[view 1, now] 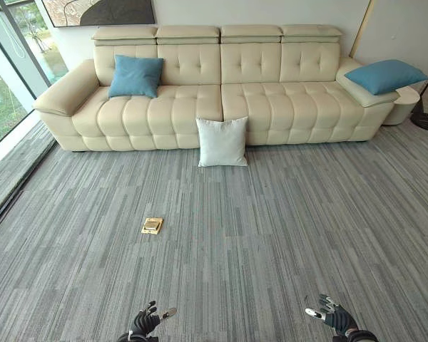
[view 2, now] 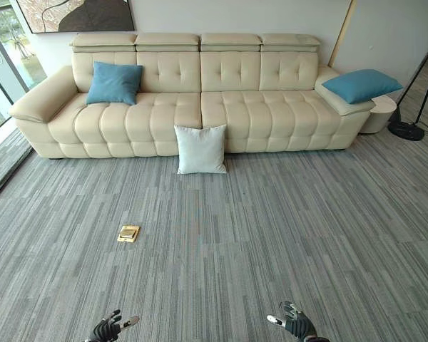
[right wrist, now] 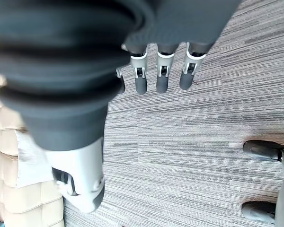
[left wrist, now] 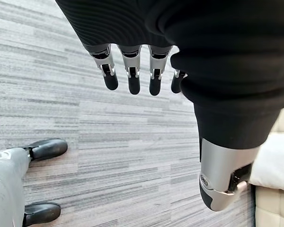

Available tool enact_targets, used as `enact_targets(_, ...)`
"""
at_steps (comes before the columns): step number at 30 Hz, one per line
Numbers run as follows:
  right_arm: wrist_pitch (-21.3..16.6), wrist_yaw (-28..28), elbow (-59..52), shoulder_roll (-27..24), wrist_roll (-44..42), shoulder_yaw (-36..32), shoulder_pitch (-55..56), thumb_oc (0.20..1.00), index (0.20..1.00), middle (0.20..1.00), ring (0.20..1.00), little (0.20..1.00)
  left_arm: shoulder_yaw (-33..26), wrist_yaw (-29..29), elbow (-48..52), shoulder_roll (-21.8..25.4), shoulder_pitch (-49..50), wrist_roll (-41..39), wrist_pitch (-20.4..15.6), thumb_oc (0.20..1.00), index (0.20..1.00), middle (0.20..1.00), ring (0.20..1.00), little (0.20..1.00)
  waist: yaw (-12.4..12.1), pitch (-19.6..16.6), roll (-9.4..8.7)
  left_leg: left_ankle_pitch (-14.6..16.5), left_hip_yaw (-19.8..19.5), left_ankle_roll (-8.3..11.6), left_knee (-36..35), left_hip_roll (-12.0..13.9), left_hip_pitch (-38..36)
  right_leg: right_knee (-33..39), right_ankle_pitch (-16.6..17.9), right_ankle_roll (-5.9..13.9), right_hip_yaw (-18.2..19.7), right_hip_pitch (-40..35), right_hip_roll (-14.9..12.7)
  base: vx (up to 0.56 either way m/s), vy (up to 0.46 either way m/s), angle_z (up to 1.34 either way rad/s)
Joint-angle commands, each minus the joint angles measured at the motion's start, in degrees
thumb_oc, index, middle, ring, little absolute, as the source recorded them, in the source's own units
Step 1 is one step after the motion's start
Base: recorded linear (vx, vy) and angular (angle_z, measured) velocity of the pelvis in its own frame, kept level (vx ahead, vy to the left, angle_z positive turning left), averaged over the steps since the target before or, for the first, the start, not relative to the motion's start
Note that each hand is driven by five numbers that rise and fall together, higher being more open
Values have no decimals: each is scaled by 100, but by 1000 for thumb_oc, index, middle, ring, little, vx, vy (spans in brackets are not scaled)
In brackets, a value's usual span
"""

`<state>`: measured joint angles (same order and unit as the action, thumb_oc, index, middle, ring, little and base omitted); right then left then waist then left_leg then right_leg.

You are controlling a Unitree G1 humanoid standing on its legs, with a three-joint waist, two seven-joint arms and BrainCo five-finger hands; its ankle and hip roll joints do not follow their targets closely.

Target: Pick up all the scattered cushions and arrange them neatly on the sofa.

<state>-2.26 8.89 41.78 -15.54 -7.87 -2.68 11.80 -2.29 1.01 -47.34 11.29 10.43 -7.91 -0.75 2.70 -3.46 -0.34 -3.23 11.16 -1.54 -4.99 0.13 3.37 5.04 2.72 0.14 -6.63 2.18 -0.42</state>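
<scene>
Both hands, the left hand [view 1: 144,324] and the right hand [view 1: 333,315], hang low over the carpet [view 1: 271,228] with fingers relaxed and apart, holding nothing. One white cushion [view 1: 222,142] leans on the floor against the sofa [view 1: 200,100] front edge; two blue cushions sit at its left end [view 1: 135,76] and right armrest [view 1: 385,75]. Judging from here, a one-handed pinch on the soft white cushion could slip or drag it along the carpet.

The sofa [view 1: 221,100] looks like smooth cream leather with a soft sheen, tufted into padded squares. On its seat and arm the two blue cushions [view 1: 135,76] [view 1: 385,75] are matt woven cloth, as is the white cushion [view 1: 222,142] leaning on its front. Before the sofa, the grey carpet [view 1: 271,228] is rough and streaky, with a shiny brass-coloured floor plate [view 1: 152,226] set in it.
</scene>
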Motion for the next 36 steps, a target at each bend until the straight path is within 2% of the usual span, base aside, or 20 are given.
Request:
enact_targets(1,-238,-2,-138,-13,-3,87,-222,1000,1000,1000,1000,1000,84,-93,-18,0,-311,-29,-157,1000,1000,1000,1000,1000,37,-79,51,388,-268,438,-1,296,-322,-4,-318,272,-297,-25,-230,0,0,0)
enact_targets(36,-265,-6,-125,83,29,174,-296,1000,1000,1000,1000,1000,68,-28,-9,-89,-318,-124,-118,1000,1000,1000,1000,1000,7,-57,44,390,-317,443,-1,291,-325,-4,-340,273,-340,-45,-218,0,0,0)
